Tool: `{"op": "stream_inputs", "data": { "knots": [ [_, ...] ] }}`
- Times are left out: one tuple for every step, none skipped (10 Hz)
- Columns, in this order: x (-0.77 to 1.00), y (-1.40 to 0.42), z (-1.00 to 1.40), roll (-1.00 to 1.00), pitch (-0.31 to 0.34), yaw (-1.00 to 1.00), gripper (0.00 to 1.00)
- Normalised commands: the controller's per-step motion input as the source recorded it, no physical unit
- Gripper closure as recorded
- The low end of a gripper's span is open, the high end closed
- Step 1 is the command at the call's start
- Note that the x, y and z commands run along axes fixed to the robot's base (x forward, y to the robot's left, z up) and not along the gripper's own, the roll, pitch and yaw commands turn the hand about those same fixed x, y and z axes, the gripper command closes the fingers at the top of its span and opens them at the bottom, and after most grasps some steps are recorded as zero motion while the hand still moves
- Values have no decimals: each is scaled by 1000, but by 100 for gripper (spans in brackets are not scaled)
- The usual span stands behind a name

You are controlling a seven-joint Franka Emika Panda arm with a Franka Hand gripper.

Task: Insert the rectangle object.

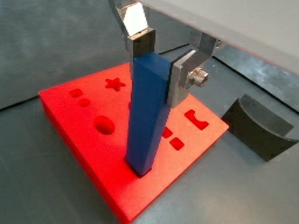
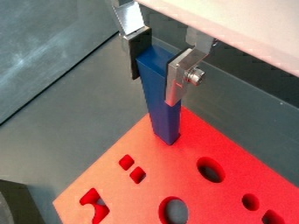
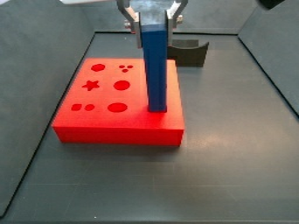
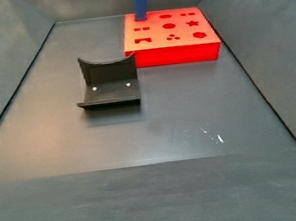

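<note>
Matte grey worktop (image 4: 168, 140) is carrying a flat red block (image 3: 111, 101) with shaped holes. Above it, the hand (image 1: 160, 54) is clamping the smooth blue rectangle object (image 1: 146, 105) upright between silver fingers (image 1: 184, 77), its lower end meeting the block's face. Dark grey notched holder (image 4: 108, 83) is sitting close beside the block.

No text, label, brand, number or sign can be read on anything in these views

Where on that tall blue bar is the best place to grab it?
Near its top, coming down from above, as the gripper does now: the rectangle object stands upright on the red block, and its flat opposite faces suit the two flat fingers.
</note>
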Motion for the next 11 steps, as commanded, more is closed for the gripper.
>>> {"op": "stream_inputs", "data": {
  "knots": [
    [9,11,0,0,0,-80,100],
    [0,0,0,0,0,-29,100],
    [0,-77,-171,-24,-10,-17,100],
    [94,-106,-463,-30,29,-51,100],
    [211,-131,-557,0,119,-49,100],
    [291,-186,-580,60,169,-46,100],
    [309,-43,-731,-11,230,-63,100],
    [346,-71,-729,-43,227,0,100],
    [403,-111,-774,-24,217,0,100],
    [420,-109,-797,-4,219,0,100],
    [431,-91,-803,0,234,9,100]
  ]
}}
